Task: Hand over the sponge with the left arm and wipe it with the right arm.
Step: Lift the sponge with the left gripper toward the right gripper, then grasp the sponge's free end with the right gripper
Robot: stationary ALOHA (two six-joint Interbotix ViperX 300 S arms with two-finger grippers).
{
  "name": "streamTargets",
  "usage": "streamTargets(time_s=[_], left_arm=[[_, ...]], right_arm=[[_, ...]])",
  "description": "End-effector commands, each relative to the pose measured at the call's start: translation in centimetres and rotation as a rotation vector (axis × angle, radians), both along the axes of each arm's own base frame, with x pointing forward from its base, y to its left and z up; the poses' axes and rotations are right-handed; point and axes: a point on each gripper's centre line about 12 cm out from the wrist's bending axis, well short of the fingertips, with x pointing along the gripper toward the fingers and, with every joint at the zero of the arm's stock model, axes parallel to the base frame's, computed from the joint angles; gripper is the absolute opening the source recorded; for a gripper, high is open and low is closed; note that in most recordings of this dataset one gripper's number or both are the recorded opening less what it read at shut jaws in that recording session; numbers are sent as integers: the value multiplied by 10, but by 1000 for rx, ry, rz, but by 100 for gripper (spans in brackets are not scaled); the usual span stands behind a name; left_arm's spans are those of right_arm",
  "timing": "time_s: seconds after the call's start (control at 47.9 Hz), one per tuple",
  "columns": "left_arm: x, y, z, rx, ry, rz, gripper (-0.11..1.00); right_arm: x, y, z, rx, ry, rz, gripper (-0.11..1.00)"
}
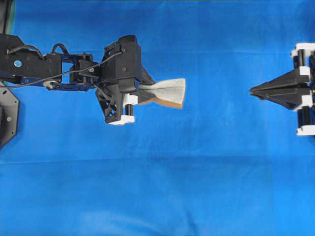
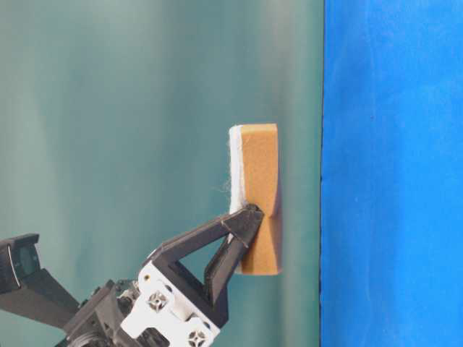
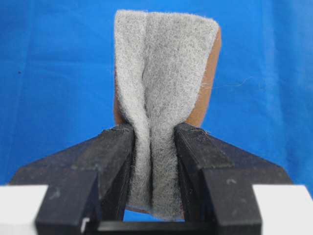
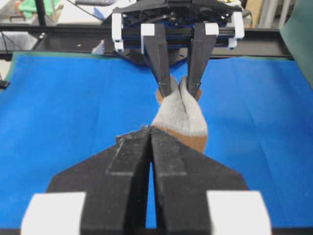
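Observation:
My left gripper (image 1: 143, 91) is shut on the sponge (image 1: 170, 91) and holds it above the blue cloth, its free end pointing right. The squeeze folds the whitish-grey fuzzy face (image 3: 164, 63) into a crease between the black fingers (image 3: 115, 147). The orange-brown layer (image 2: 259, 173) shows on the other side. In the table-level view the left gripper (image 2: 244, 220) clamps the sponge's lower half. My right gripper (image 1: 252, 91) is shut on nothing, its tips pointing left at the sponge with a wide gap between them. From the right wrist, the shut tips (image 4: 150, 129) line up below the sponge (image 4: 183, 120) and the left gripper (image 4: 181, 90).
A blue cloth (image 1: 157, 187) covers the table. A black base (image 1: 7, 115) sits at the left edge. A teal backdrop (image 2: 145, 108) stands behind the table-level view. Beyond the table's far edge lie a black frame and clutter (image 4: 49, 19).

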Motion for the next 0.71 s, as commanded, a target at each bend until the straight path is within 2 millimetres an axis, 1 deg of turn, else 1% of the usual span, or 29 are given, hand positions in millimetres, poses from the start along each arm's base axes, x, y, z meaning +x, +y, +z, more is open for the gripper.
streamTargets(time_s=[0.0, 0.104, 0.167, 0.209, 0.355, 0.418, 0.459, 0.522, 0.689], left_arm=[[0, -1, 12, 0, -38, -1, 22], [0, -2, 12, 0, -38, -3, 22], [0, -2, 12, 3, -38, -5, 22], [0, -2, 12, 3, -38, -6, 22], [1, -3, 12, 8, -38, -11, 22], [1, -3, 12, 8, -38, -11, 22], [0, -3, 12, 8, -36, -11, 22], [0, -3, 12, 9, -36, -12, 22], [0, -3, 12, 10, -35, -13, 22]], right_arm=[[13, -1, 13, 3, -22, -2, 0], [29, -1, 16, 3, -3, -2, 1], [42, -1, 17, 3, 14, -2, 3], [50, -2, 17, 5, 24, -7, 13], [84, -9, 12, -9, 74, -26, 56], [98, -13, 9, -8, 94, -37, 69], [106, -15, 6, -7, 111, -41, 72], [121, -17, 2, -8, 138, -44, 70], [146, -19, -8, -7, 214, -45, 71]])
